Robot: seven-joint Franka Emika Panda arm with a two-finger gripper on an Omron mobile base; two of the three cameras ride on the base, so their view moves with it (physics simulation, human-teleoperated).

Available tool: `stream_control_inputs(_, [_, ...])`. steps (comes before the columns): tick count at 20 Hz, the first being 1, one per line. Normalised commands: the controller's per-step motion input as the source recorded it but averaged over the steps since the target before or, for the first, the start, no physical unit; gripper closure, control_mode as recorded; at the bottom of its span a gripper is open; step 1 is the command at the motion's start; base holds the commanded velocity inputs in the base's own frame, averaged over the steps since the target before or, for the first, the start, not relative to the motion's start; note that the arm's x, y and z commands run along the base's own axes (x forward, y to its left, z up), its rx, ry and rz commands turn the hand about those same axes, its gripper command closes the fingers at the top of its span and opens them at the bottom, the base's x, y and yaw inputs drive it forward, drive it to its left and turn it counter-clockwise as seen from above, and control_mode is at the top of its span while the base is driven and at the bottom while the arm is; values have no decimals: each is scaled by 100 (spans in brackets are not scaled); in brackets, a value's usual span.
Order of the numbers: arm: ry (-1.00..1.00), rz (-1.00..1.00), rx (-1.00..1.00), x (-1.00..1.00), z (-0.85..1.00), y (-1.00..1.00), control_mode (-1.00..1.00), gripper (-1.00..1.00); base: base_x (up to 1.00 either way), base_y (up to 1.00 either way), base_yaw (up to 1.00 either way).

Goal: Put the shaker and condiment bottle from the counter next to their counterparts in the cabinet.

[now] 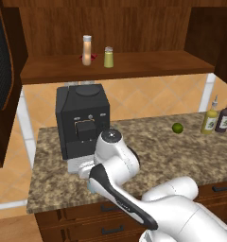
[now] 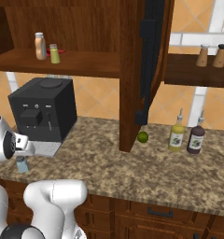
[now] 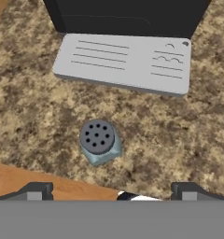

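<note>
My gripper [image 3: 109, 196] hangs released above the shaker [image 3: 99, 140]; descending off-centre could topple it toward the coffee machine [image 3: 128, 16].

shaker [image 3: 99, 141]: pale blue-grey, dotted grey cap
counter [image 3: 179, 135]: speckled brown granite
lime [image 2: 142, 137]: green
coffee machine [image 2: 44, 108]: black

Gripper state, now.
Gripper: open, holding nothing, above the shaker on the counter.
</note>
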Motion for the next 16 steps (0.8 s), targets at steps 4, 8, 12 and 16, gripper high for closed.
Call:
stream_control_inputs(4, [0, 5, 0, 11, -1, 3, -100, -100, 0, 0, 0])
stream_control_inputs(8, [0, 5, 0, 16, -1, 4, -100, -100, 0, 0, 0])
stream_control_inputs(12, [0, 4, 0, 7, -13, 12, -100, -100, 0, 0, 0])
stream_control_inputs(16, [0, 4, 0, 0, -30, 14, -100, -100, 0, 0, 0])
